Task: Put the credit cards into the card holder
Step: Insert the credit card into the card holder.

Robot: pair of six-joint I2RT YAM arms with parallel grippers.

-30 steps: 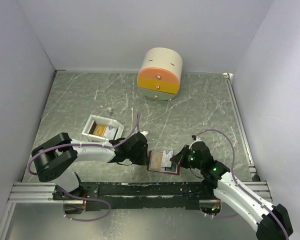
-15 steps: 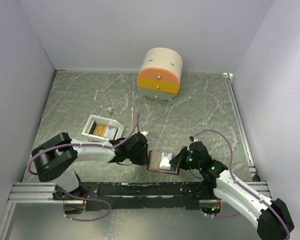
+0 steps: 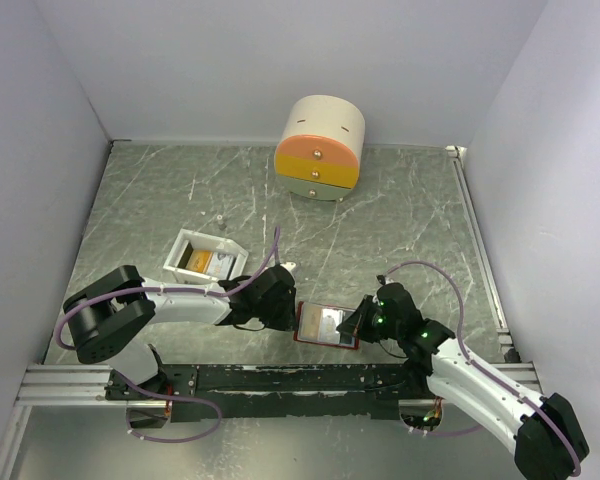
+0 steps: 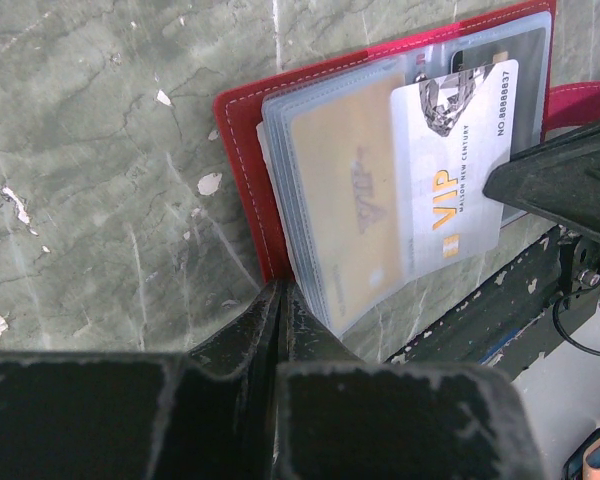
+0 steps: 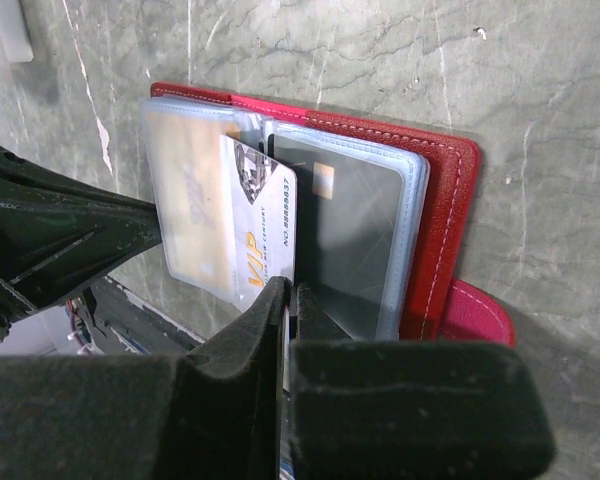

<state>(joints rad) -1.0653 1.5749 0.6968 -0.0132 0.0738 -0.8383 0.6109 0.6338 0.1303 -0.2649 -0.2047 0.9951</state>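
1. Holder (image 3: 320, 323): one. It lies open on the tabletop (image 3: 400, 220) at lower centre of the top view, between the two grippers. The cover is red and leather-grained, with pale stitching along the rim and rounded corners. A red tab projects at the lower right in the right wrist view. Inside is a stack of clear, glossy plastic sleeves (image 5: 405, 190), rectangular with rounded corners.

2. Cards at the holder: three, all thin, flat rectangles.
- White card (image 5: 263, 225): glossy, printed "VIP" in gold. It lies across the sleeves at centre.
- Gold card (image 4: 345, 190): matte behind its sleeve, left of centre in the left wrist view.
- Dark card (image 5: 355, 240): sleeved, with a gold chip near its top edge.

3. Left gripper (image 4: 280, 300): black fingers clenched on the holder's left edge.

4. Right gripper (image 5: 285, 295): black fingers clenched on the white card's right edge.

5. Tabletop: green, marble-patterned, with white veins and pale chips.

6. Tray (image 3: 180, 245): one, white and rectangular, left of centre. Its orange contents are too small to count.

7. Box (image 3: 320, 130): one, round and cream, with orange, yellow and green drawer fronts and three knobs, at upper centre.
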